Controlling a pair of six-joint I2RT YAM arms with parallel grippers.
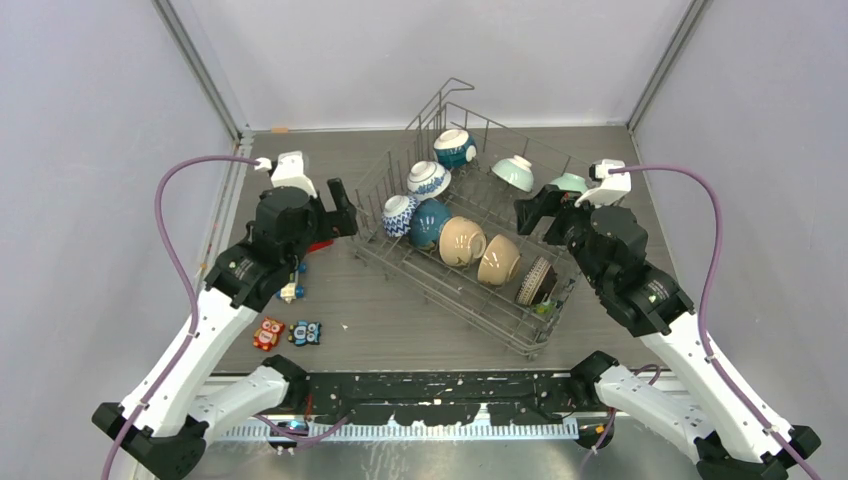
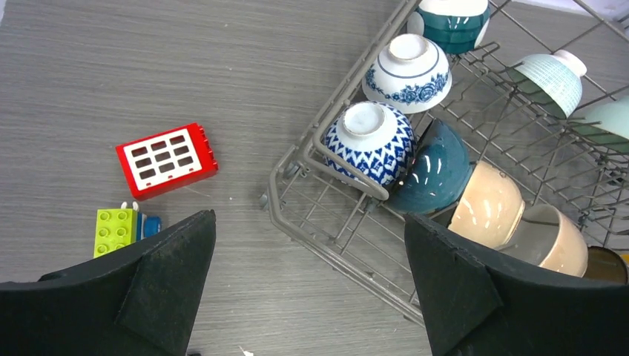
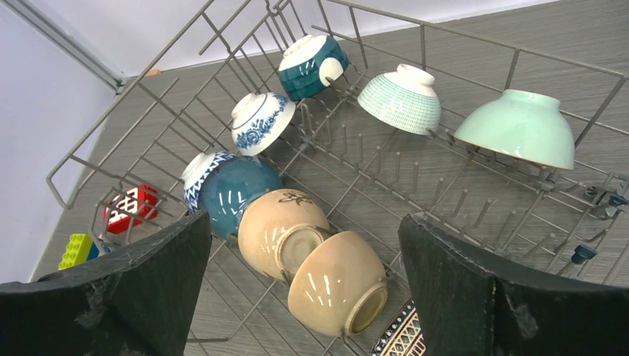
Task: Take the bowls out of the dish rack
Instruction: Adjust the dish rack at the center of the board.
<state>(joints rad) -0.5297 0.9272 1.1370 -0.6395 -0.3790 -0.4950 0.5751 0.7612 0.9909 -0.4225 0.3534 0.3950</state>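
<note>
**Arms.** The left arm (image 1: 215,310) is seen raised from its base and bent at the elbow, its wrist tipped downward beside the left end of the dish rack (image 1: 480,318). The left fingers (image 2: 163,282) are spread wide with nothing between them, poised above the rack's near left corner and the bare worktop (image 1: 400,340) beside it. The right arm (image 1: 690,340) is held in a mirrored pose at the rack's right end. The right fingers (image 3: 460,289) are likewise parted and empty, hanging over the rack's interior.

**Task items.** The rack is set at a diagonal on the middle of the worktop. All nine bowls (image 1: 462,242) are seen inside it, resting among the tines, most tipped on their sides or turned base-up. None is touched by either arm.

**Surface and room.** The worktop is finished in grey wood grain. A red block (image 2: 167,159) and a green block (image 2: 115,230) lie left of the rack, and two small toy figures (image 1: 287,332) sit nearer the front edge. The area is enclosed by pale plain walls on three sides.
</note>
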